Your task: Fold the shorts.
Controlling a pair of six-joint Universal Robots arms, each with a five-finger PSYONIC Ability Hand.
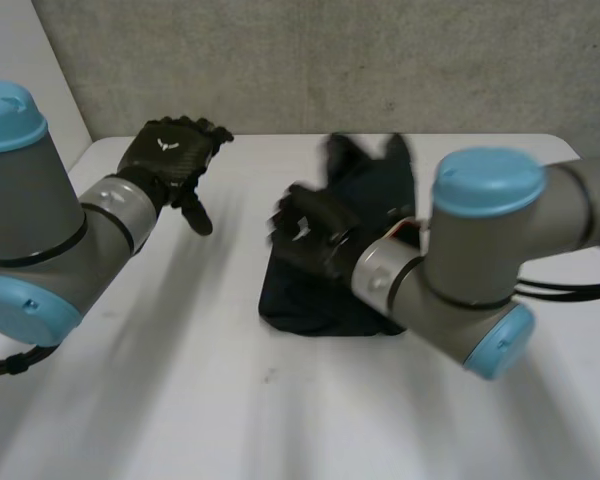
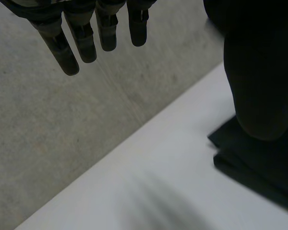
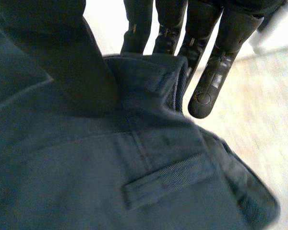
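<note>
White table (image 1: pixel 180 380) is your work surface, and the dark navy shorts (image 1: pixel 315 305) lie near its middle, already doubled into a compact stack just ahead of your right arm (image 1: pixel 460 260). Your right hand (image 1: pixel 315 238) is in the air above the table, lifting part of that stack. In its wrist view the thumb (image 3: pixel 72 62) presses on the cloth and the fingers (image 3: pixel 168 28) stand behind the raised waistband edge (image 3: pixel 149 64), so that edge is pinched, though one finger sits off to the side of the fabric and adds nothing. Your left hand (image 1: pixel 165 160) hangs in the air well apart from the shorts, over the table's far left, fingers straight and loose, holding nothing. The main risk, as I judge it, is that you are folding with one hand. Pull the pinched edge across and the layers underneath may drag along with it, sliding the whole stack on the smooth top rather than folding. A thick waistband held at only one spot could also slip out or twist, so the fold lands skewed. Lift too high and the lower layers may fall open. The belt loop (image 3: pixel 168 179) just under your palm is a small snag point for a fingertip on release. Bringing the left hand down to pin the near layers would likely cut most of this.
</note>
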